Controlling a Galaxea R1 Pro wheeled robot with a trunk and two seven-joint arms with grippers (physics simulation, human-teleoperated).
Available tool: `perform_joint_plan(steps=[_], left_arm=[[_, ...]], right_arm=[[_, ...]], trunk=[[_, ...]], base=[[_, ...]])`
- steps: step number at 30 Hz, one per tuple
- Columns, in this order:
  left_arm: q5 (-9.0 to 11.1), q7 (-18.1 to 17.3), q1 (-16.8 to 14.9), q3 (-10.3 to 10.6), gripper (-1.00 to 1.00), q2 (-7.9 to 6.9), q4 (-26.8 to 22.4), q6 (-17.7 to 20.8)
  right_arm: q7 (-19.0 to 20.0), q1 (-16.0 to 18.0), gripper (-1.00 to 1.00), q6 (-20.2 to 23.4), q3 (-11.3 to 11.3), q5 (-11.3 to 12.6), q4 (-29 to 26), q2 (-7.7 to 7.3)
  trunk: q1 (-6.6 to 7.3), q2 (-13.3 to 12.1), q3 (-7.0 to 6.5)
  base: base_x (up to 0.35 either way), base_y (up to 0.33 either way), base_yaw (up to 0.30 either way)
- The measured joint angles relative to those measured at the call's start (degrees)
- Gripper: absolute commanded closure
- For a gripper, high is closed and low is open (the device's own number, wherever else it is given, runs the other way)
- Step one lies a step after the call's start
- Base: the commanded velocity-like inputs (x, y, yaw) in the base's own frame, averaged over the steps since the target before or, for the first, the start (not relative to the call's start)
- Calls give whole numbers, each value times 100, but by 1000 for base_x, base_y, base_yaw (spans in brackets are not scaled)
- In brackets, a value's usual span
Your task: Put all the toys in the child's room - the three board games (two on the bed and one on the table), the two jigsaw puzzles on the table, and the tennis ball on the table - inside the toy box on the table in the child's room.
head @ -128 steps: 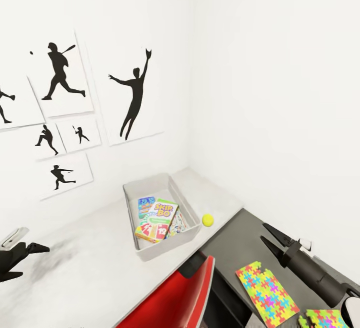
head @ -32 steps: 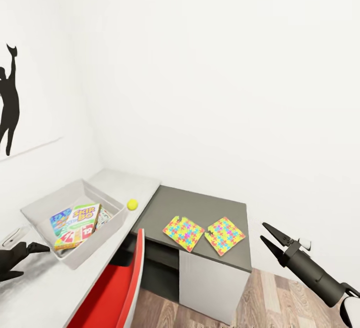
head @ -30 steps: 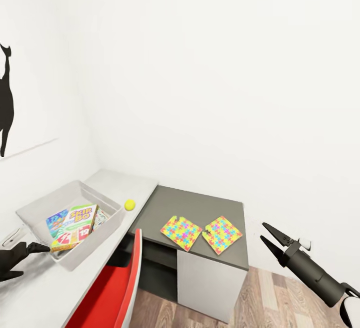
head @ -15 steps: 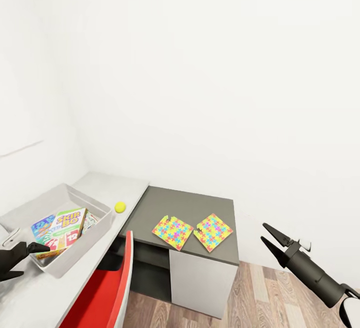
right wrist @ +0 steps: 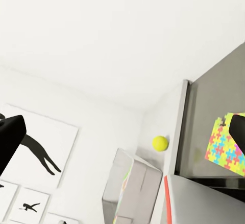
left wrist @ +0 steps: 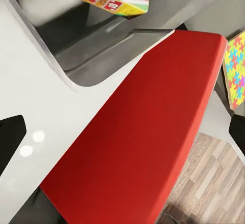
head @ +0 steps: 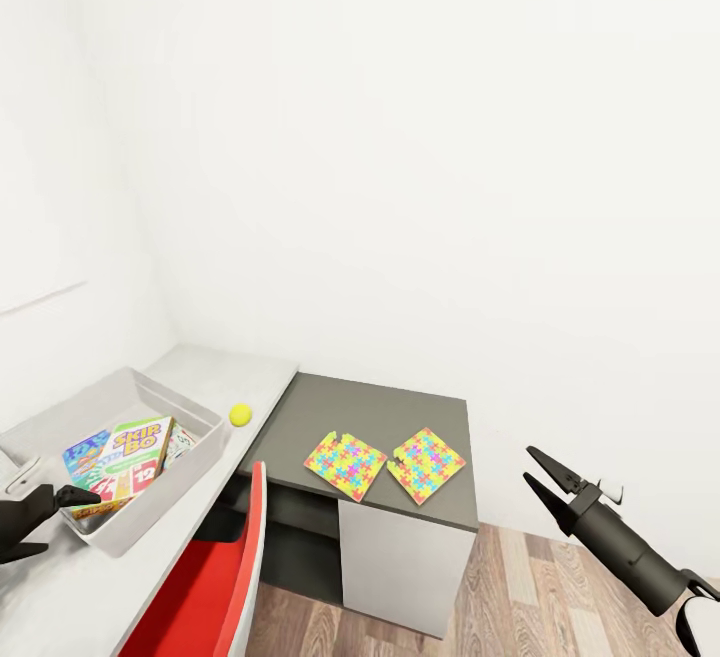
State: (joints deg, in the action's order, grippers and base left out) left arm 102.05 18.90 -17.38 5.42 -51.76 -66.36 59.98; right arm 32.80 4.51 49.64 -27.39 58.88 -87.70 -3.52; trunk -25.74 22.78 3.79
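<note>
— Since the older head picture with the silhouette posters, the whole view has swung rightward, so that is the camera turning and not the things shifting; against the picture just before this one, hardly anything differs.

— Where do the toys lie?

— Three board games [head: 118, 460] sit in the toy box [head: 170, 497] on the white tabletop [head: 225, 372]; the tennis ball [head: 239, 415] rests on that tabletop just beside the box's far corner; the two jigsaw puzzles [head: 385, 462] lie flat, side by side and nearly touching, near the front edge of the lower dark grey side unit [head: 380, 407].

— And the claws?

— The right claw [head: 540, 470] hangs over the wooden floor [head: 540, 577], jaws spread, holding nothing; the left claw [head: 48, 509] hovers at the box's near rim above the tabletop, and it too appears parted and empty.

— Which arm for the puzzles?

— The right, I judge; the puzzles lie to its left and a little forward, while the red chair [head: 215, 587] stands between the left claw and the side unit; each sheet is squarish and turned corner-on, so no long axis matters; thin as they are, a corner overhanging the front edge would be the likeliest hold.
</note>
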Motion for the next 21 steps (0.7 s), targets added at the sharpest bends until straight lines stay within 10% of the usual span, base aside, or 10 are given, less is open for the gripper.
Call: perform_joint_plan(steps=[21], left_arm=[[-8,0,0,299,-100,39,-348,0]], right_arm=[[-817,0,-100,31,248,-79,-153,-88]], trunk=[[0,0,0]], base=[[0,0,0]])
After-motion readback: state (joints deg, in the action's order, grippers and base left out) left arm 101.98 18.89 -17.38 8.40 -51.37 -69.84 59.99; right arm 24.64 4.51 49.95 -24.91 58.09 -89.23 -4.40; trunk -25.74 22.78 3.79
